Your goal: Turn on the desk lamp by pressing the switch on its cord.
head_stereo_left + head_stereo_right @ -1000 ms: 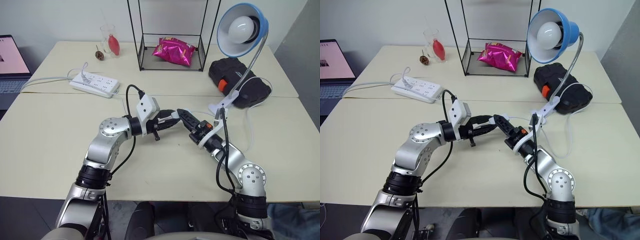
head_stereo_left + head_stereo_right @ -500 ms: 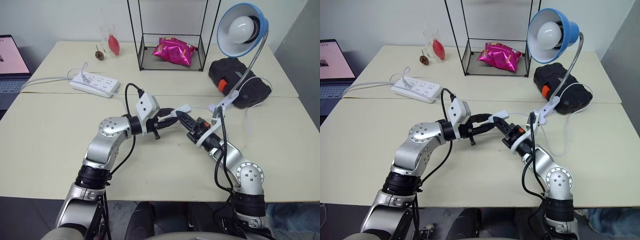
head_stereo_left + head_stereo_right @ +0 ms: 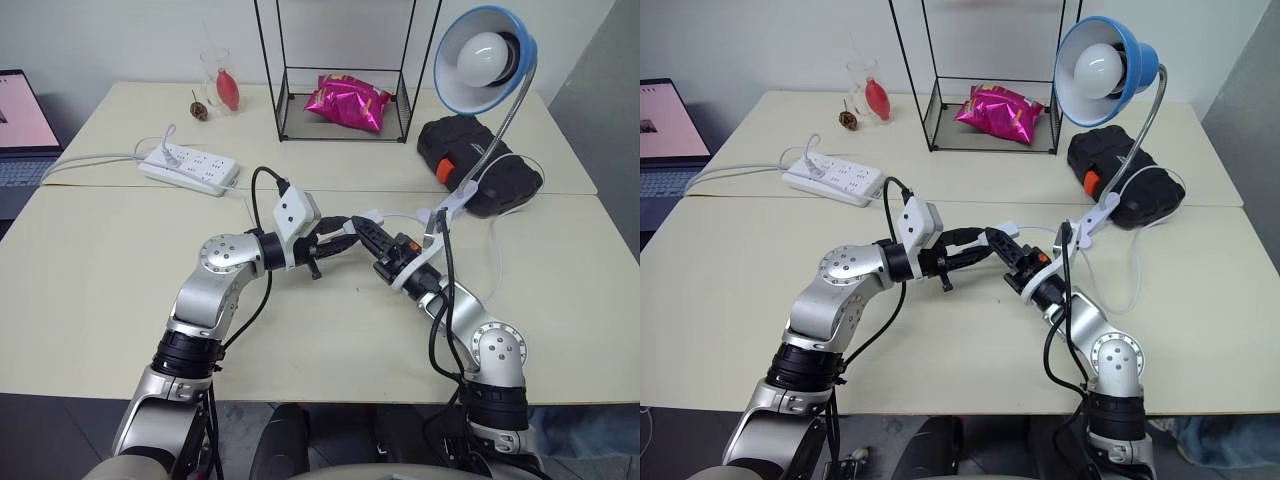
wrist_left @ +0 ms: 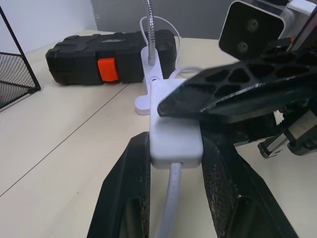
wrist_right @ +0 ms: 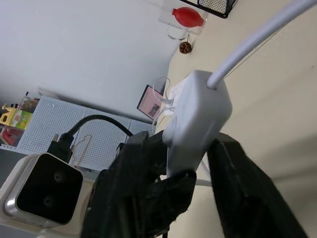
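The desk lamp [image 3: 485, 55], with a blue shade and a white bulb, stands at the back right on its white clip base [image 3: 445, 208]. Its thin white cord [image 3: 498, 255] loops over the table to the switch [image 4: 173, 129], a small white box held above mid-table. My left gripper [image 4: 173, 141] is shut on the switch, one finger on each long side. My right gripper [image 5: 183, 141] meets it from the opposite side. Its fingers [image 4: 233, 84] straddle the switch [image 5: 198, 114] with a gap, and one lies across the top face.
A white power strip [image 3: 190, 168] lies at the back left near a laptop [image 3: 22, 125]. A wire rack [image 3: 285, 110] with a pink bag [image 3: 348, 100] stands at the back centre. A black case [image 3: 480, 165] sits behind the lamp's clip. A glass [image 3: 225, 85] stands at the back, left of centre.
The right gripper's fingers closed in on the switch and have now parted a little again. Both arms have kept their place, and the left gripper's hold is unchanged.
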Motion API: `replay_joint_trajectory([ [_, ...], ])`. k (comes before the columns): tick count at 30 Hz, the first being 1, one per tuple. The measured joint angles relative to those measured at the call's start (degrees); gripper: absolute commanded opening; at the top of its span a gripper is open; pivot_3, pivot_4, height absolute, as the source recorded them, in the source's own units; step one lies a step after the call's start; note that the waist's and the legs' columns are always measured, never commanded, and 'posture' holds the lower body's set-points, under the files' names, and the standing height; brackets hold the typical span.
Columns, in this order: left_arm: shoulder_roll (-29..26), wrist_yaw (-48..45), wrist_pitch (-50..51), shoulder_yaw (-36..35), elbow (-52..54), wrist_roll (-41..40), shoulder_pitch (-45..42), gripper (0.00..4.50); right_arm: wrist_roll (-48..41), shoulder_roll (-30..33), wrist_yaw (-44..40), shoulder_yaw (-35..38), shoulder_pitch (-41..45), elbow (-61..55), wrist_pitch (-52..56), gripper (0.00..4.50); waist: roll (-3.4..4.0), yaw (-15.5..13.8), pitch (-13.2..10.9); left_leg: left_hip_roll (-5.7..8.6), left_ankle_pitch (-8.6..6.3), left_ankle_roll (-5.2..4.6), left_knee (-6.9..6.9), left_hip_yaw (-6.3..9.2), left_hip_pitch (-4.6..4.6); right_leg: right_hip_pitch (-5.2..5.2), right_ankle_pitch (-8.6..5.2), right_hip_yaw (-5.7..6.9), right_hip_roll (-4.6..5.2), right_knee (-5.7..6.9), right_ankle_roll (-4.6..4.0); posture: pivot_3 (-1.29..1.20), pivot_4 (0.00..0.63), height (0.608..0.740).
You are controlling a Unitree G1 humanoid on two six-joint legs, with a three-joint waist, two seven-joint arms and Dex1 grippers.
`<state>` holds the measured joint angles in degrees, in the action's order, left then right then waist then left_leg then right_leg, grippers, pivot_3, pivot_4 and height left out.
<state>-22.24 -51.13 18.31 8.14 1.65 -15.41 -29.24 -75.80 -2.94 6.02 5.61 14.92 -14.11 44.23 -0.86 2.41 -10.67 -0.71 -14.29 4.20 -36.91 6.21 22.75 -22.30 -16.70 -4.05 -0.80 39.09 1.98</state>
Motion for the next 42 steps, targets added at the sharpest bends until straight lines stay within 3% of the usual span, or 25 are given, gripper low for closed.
replay_joint_trajectory([
  [18, 0.40, 0.98, 0.03, 0.00, -0.01, 0.00, 0.00, 1.09, -1.46, -0.49, 0.23, 0.10, -0.34, -0.64, -1.29, 2.14, 0.00, 0.01, 0.00, 0.00, 0.00, 0.00, 0.01, -0.01, 0.00, -0.01, 0.00, 0.00, 0.00, -0.01, 0.00, 0.00, 0.150, 0.740],
  [22, 0.35, 0.92, 0.02, 0.00, 0.00, 0.00, 0.00, 1.09, -1.40, -0.44, 0.23, 0.08, -0.33, -0.18, -1.27, 1.52, 0.00, 0.01, 0.00, 0.00, 0.00, 0.00, 0.01, 0.00, 0.00, -0.01, 0.00, 0.00, 0.00, -0.01, 0.01, 0.00, 0.150, 0.740],
  [26, 0.32, 0.91, -0.01, -0.01, 0.11, -0.04, 0.01, 1.09, -1.32, -0.47, 0.44, 0.02, -0.34, 0.67, -1.17, 0.56, 0.01, 0.02, 0.00, 0.00, 0.00, 0.00, 0.01, -0.01, 0.00, -0.01, 0.00, 0.00, 0.00, -0.01, 0.01, 0.00, 0.150, 0.740],
  [28, 0.31, 0.90, -0.02, 0.00, 0.11, -0.04, 0.01, 1.09, -1.35, -0.60, 0.48, 0.00, -0.34, 0.69, -1.16, 0.44, 0.01, 0.02, -0.01, 0.00, 0.00, 0.00, 0.02, 0.00, 0.01, -0.01, -0.01, 0.00, 0.00, -0.01, 0.01, 0.00, 0.150, 0.740],
  [39, 0.15, 0.80, -0.14, 0.00, 0.49, -0.03, 0.08, 1.09, -1.84, -0.80, 0.49, 0.13, -0.34, 0.70, -1.19, 0.44, 0.01, 0.02, -0.01, 0.00, 0.00, 0.00, 0.02, -0.01, 0.01, -0.01, -0.01, -0.01, 0.00, -0.02, 0.02, 0.00, 0.150, 0.740],
  [42, 0.11, 0.90, -0.15, 0.00, 0.54, -0.01, 0.12, 1.09, -1.96, -0.78, 0.45, 0.33, -0.33, 0.70, -1.24, 1.33, 0.01, 0.02, -0.01, 0.00, 0.00, 0.00, 0.03, -0.01, 0.01, -0.01, -0.02, -0.01, 0.00, -0.02, 0.03, 0.00, 0.150, 0.740],
])
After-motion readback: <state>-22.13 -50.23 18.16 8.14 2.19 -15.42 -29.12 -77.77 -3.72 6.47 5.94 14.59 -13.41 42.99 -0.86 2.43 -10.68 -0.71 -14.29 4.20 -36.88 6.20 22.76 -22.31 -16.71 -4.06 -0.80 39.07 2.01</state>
